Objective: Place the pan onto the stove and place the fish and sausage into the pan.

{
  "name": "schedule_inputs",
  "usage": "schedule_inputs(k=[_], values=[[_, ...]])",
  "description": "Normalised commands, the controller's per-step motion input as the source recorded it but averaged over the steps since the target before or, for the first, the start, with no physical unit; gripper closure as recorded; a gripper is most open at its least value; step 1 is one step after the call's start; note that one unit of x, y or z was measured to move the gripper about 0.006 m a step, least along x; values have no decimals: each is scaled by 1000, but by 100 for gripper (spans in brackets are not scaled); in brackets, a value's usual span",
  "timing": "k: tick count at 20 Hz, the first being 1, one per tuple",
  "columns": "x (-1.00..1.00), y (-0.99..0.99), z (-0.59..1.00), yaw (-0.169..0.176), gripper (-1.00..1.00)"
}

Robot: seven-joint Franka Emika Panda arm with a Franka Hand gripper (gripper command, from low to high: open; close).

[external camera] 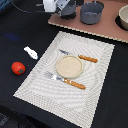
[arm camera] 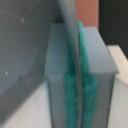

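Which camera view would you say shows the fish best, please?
The exterior view: the fish lies whole and unobstructed on the dark table, near the sausage. The wrist view shows none of it, only close-up grey and teal surfaces.

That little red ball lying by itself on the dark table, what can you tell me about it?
It is the sausage, though it looks more like a small tomato: bright red, roundish, smooth and a little shiny, with a faint dark spot on top. It sits alone on the black table, off the exterior view's left edge of the striped placemat. The white fish lies nearby, apart from it. Nothing touches it but the table.
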Motion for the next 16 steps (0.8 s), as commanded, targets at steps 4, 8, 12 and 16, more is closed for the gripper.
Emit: schedule_inputs(k=[4,8,12,16], values=[[178,461,-156,-19,100],[126,395,-194,-8,100],[20,344,-116,0,-100],[45,290,404,0,-100]])
